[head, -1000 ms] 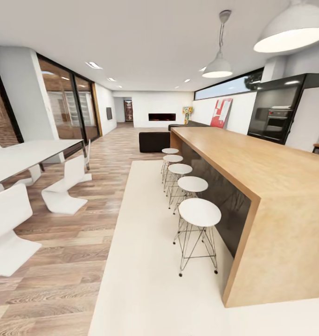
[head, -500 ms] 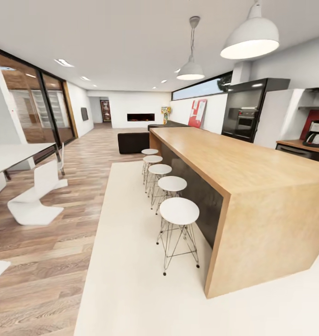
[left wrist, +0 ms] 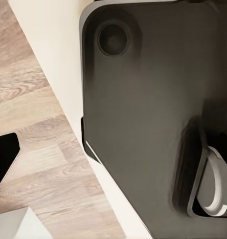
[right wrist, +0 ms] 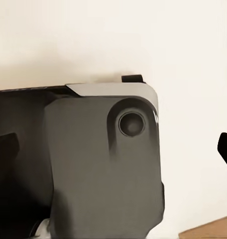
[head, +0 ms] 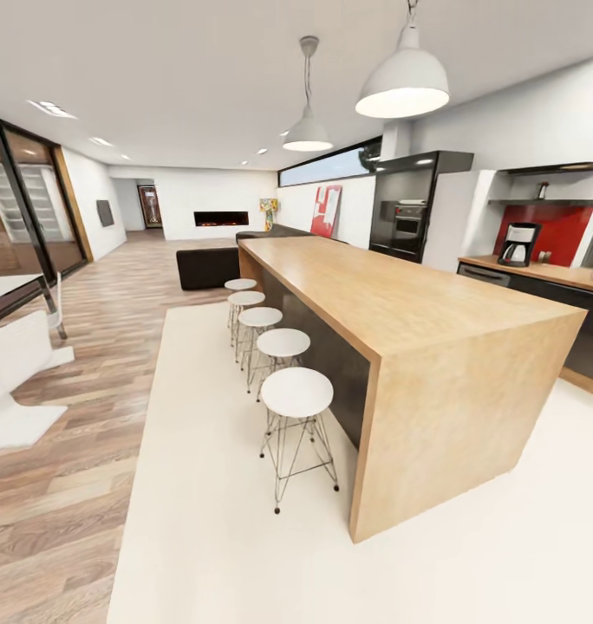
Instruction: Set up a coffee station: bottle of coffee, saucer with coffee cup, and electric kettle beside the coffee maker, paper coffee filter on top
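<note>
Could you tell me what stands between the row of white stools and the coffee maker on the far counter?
In the head view, the long wooden island lies between the stools and the coffee maker, with a strip of pale floor beyond it.

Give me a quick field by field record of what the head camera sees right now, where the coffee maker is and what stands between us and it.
setting: open kitchen and living room
coffee maker: on the kitchen countertop, far right, before a red backsplash
obstacle between: long wooden island
beside island: row of five white stools
overhead: two white pendant lamps
floor: cream kitchen floor beside wood planks
</note>
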Robot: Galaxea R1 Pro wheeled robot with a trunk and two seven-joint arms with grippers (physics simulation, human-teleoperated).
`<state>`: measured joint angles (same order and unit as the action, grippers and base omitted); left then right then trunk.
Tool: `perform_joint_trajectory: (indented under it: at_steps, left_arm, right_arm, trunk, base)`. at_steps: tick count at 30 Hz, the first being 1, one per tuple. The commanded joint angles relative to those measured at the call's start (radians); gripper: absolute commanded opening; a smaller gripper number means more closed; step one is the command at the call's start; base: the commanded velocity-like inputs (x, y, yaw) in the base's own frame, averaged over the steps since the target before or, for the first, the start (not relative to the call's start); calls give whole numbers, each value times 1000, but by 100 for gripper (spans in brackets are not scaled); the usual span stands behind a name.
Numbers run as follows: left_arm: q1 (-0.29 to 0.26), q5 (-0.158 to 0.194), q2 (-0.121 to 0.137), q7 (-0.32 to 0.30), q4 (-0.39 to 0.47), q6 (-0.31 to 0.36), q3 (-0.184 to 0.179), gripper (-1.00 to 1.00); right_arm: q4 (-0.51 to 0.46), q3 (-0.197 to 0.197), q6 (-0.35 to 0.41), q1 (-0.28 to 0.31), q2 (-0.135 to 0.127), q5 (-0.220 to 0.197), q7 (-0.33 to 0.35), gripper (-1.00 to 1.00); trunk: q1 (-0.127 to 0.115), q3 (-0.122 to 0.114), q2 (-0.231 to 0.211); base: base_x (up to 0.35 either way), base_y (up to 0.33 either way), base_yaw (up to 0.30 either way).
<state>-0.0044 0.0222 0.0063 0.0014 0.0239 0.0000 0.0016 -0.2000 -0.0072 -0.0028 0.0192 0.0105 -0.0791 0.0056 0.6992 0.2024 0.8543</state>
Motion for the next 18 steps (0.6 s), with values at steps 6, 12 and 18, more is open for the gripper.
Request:
perform_joint_trajectory:
  at_steps: [6, 12, 18]
  left_arm:
    - [0, 2, 0, 0, 1, 0, 0, 100]
    - [0, 2, 0, 0, 1, 0, 0, 100]
    - [0, 2, 0, 0, 1, 0, 0, 100]
  right_arm:
    - [0, 0, 0, 1, 0, -8, 1, 100]
    - [0, 0, 0, 1, 0, -8, 1, 100]
    - [0, 0, 0, 1, 0, -8, 1, 100]
  trunk:
    - [-23, -18, -41]
    - [-46, -36, -83]
    - [-69, -55, -125]
  base:
    - [0, 0, -300]
    - [0, 0, -300]
    - [0, 0, -300]
